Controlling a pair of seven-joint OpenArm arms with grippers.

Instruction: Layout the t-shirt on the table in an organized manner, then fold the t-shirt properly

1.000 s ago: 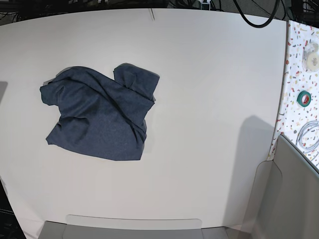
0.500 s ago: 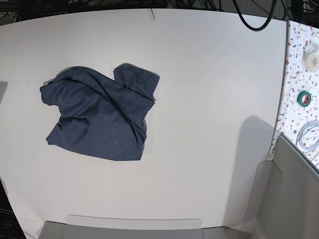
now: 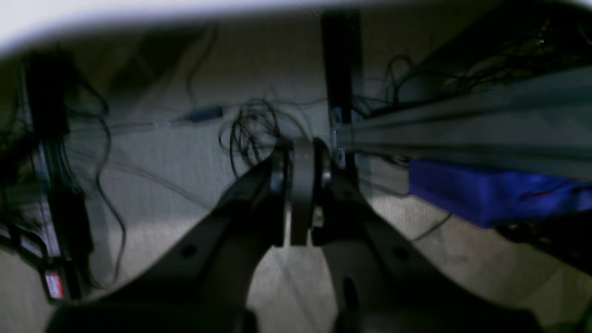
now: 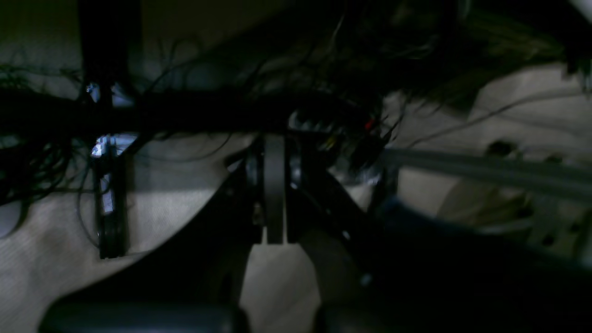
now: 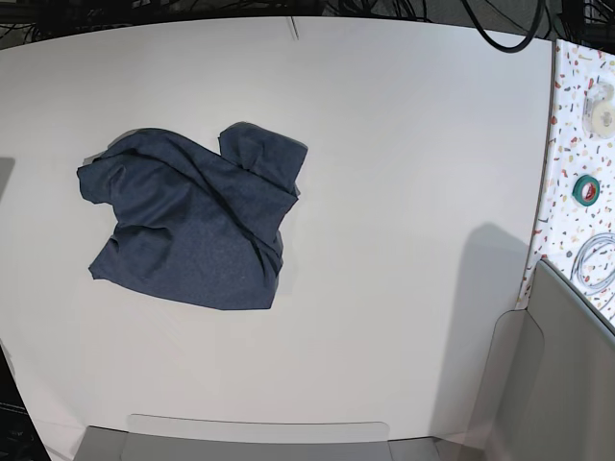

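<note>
1. Shirt first: the t-shirt (image 5: pixel 197 226) lies in a bunched heap on the far-left part of the white bench (image 5: pixel 404 192) in the base view, with folds running across it and one sleeve flap sticking up at the top right
2. No white letters show, so the print is probably facing down or tucked inside
3. Neither arm shows in the base view; both wrist views look at a floor with cables, not at the bench
4. The left tool (image 3: pixel 303 152) has its tips pressed together and holds nothing
5. The right tool (image 4: pixel 274 152) is pinched closed too, with nothing in it
6. The step in hand looks like the very start: reaching for the shirt to spread it flat
7. To do it well, each tool should open up first, then take a loose edge or corner, one on each side of the heap
8. Pulling the two sides gently apart should smooth the folds; tugging from the middle would only bunch it more
9. Compared with the earlier base pictures, nothing differs: the shirt has the same shape and sits in the same spot
</note>
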